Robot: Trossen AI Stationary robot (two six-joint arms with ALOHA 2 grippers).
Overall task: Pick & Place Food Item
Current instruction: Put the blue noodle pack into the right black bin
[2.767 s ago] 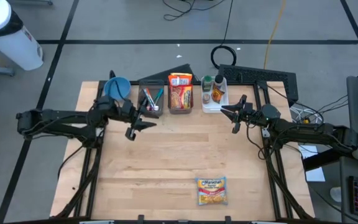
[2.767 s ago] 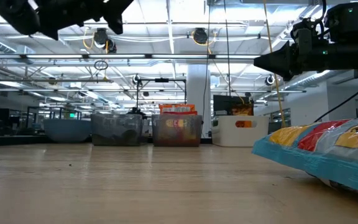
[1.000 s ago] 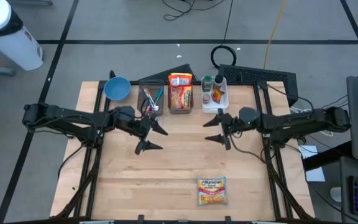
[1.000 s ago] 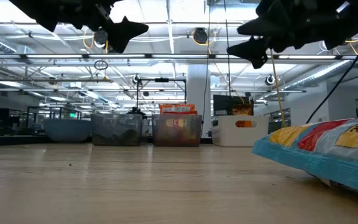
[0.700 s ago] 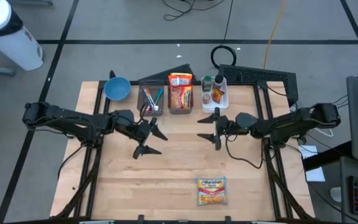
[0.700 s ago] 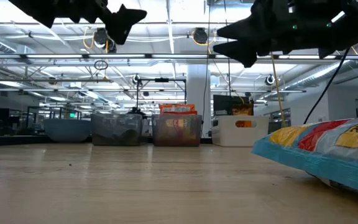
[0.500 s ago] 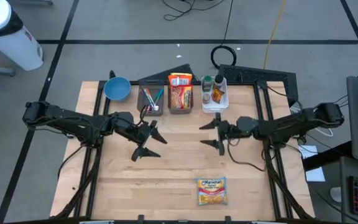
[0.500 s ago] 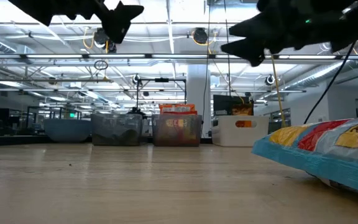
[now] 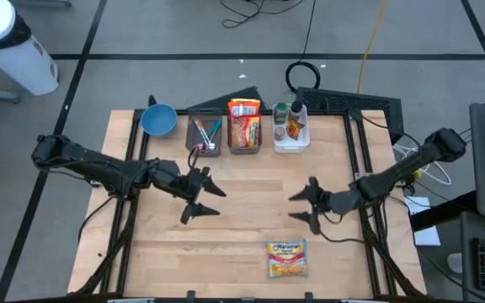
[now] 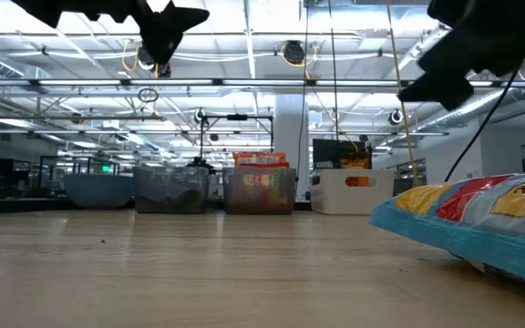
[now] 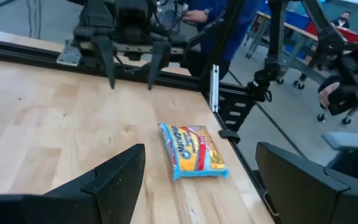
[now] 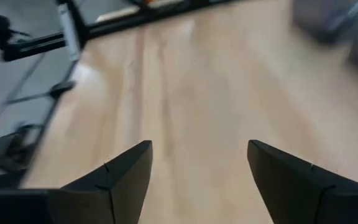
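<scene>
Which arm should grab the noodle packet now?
Probably the right. The right gripper hangs open close above the noodle packet; the left gripper, also open, sits farther across the table.

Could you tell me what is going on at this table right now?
Neither arm holds anything. The noodle packet lies flat near the table's front edge. The right tool hovers open just behind it, nearest to it. The left tool hangs open over the middle-left, well away from the packet.
</scene>
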